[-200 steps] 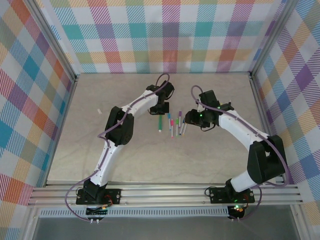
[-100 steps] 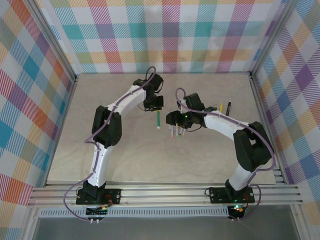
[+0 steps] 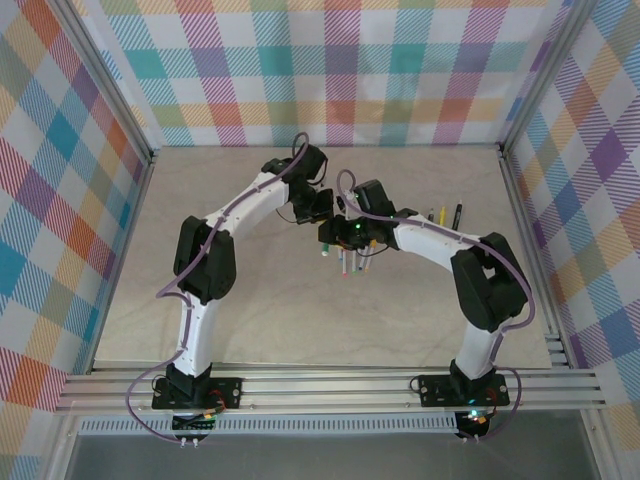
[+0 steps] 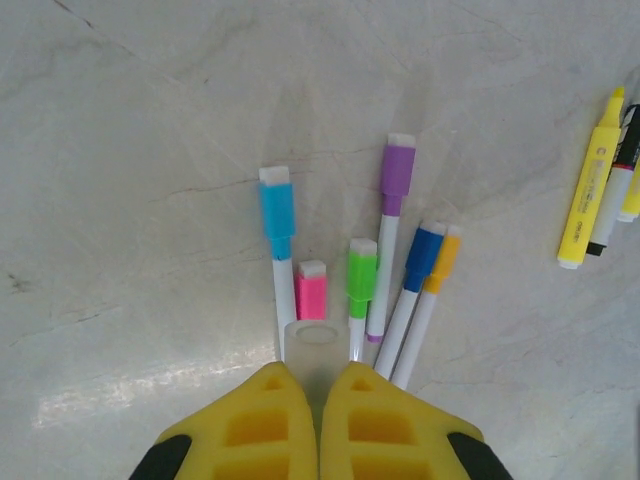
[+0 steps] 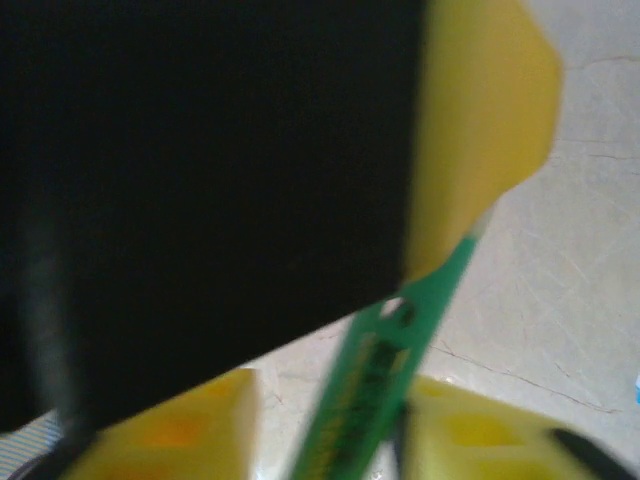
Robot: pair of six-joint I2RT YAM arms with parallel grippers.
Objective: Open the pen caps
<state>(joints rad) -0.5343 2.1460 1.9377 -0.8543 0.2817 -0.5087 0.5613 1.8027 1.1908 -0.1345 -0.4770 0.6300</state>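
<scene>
My left gripper (image 4: 320, 375) is shut on the frosted end (image 4: 316, 345) of a green pen (image 5: 390, 370), held above the table. My right gripper (image 5: 335, 400) is open, its yellow fingers on either side of the green barrel; a gap shows on the left side. The left gripper's finger (image 5: 480, 120) sits at the pen's far end. In the top view the two grippers meet at mid-table (image 3: 328, 222). Below lie slim white pens with light blue (image 4: 277, 208), green (image 4: 362, 272), purple (image 4: 397, 168), dark blue (image 4: 425, 255) and orange (image 4: 446, 262) caps. A pink cap (image 4: 311, 292) lies partly hidden behind the frosted end.
A yellow highlighter (image 4: 590, 190) and darker pens lie apart to the right (image 3: 445, 213). The slim pens are clustered just below the grippers (image 3: 352, 262). Checked walls enclose the table; a metal rail (image 3: 330, 385) runs along the near edge.
The right arm has swung left to meet the left gripper, and its fingers now flank the green pen. The left gripper has shifted slightly with the pen and stays shut.
</scene>
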